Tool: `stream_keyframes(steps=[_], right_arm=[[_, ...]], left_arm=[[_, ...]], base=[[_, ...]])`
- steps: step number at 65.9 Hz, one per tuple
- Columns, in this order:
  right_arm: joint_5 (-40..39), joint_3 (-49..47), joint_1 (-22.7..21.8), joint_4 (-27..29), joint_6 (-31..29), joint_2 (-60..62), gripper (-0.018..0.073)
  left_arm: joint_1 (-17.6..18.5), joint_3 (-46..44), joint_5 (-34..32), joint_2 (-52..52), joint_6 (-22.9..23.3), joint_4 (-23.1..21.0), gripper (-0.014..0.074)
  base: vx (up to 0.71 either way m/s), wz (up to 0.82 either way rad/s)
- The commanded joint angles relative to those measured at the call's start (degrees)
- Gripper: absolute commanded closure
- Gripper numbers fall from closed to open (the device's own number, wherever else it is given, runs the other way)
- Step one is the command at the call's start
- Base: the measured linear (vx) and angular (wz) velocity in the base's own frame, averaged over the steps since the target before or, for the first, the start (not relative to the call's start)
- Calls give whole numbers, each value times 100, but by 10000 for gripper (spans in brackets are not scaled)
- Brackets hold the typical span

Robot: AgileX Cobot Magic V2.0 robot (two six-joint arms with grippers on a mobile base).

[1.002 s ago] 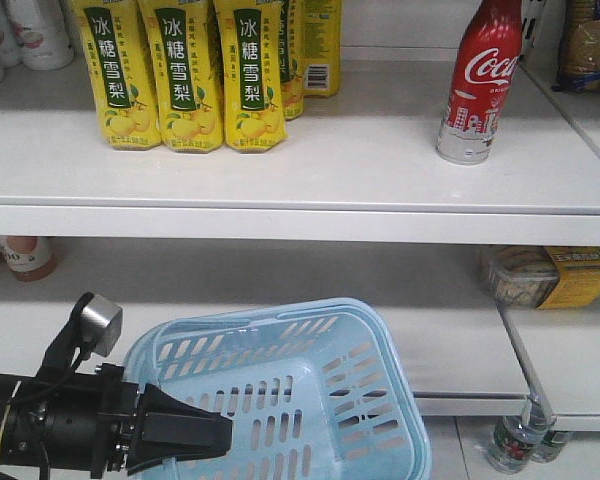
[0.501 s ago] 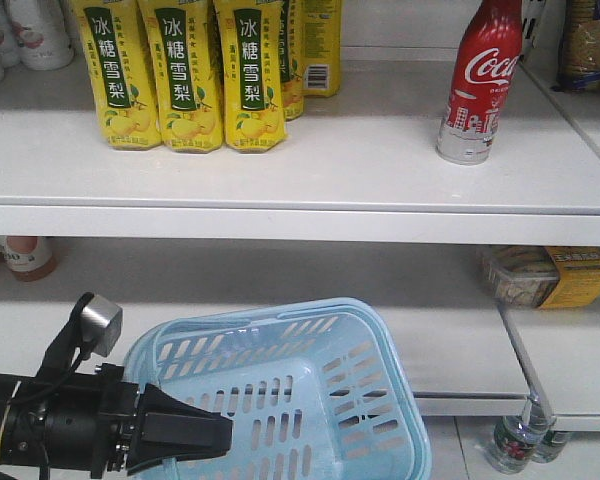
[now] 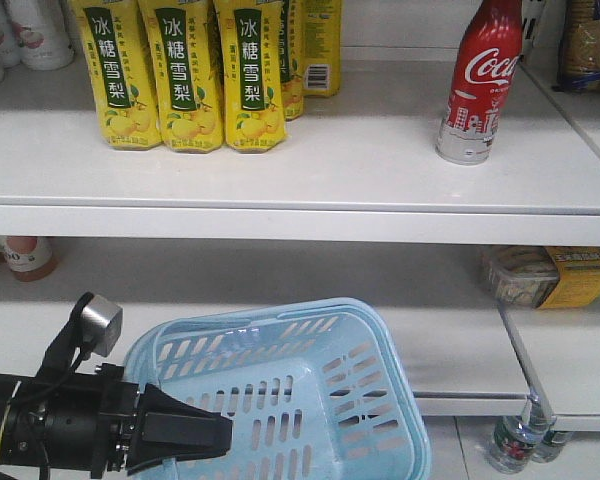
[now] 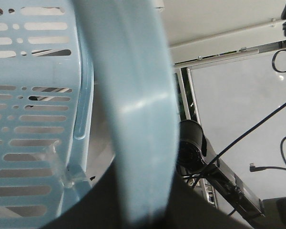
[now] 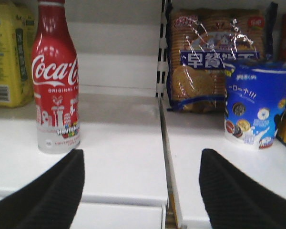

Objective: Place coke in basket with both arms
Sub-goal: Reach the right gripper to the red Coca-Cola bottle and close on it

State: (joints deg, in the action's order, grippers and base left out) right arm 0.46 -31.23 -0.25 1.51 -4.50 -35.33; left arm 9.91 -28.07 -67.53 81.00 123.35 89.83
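- Red coke [image 5: 55,76] stood left of the wide-open, empty right gripper [image 5: 140,162]; centring before closing seemed advisable.
- Blue basket [image 3: 280,312] sat rim-clamped in the left gripper [image 3: 185,432].

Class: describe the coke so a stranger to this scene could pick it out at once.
Look at the upper white shelf. The coke stands upright alone near its right end, apart from the yellow drinks at left. It is the only slim red bottle, with white script and a silver base.

Between a second ago and now, no shift shows in the basket [image 3: 380,385], coke [image 3: 477,85] or left claw [image 3: 224,435].
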Motion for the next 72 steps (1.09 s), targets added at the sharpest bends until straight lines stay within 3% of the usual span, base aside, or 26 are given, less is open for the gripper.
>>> stream_keyframes(steps=[1,9,20,27,72], right_arm=[[-502,-633,-12,-65,-60,-246,57],[-426,-1110,162,-65,-11,-556,57],[-459,-1609,1138,-283,-188,-1090,57],[-764,-1840,1474,-320,-218,-1438,57],[-888,-3358,1516,-84,-159,-3211,57]], left_arm=[[33,-105,-1119,-151,-55,-423,603],[33,-105,-1119,-151,-55,-423,603],[33,-105,-1119,-151,-55,-423,603],[33,-105,-1119,-151,-55,-423,603],[33,-105,-1119,-151,-55,-423,603]], base=[[0,0],[0,0],[0,0],[0,0],[0,0]])
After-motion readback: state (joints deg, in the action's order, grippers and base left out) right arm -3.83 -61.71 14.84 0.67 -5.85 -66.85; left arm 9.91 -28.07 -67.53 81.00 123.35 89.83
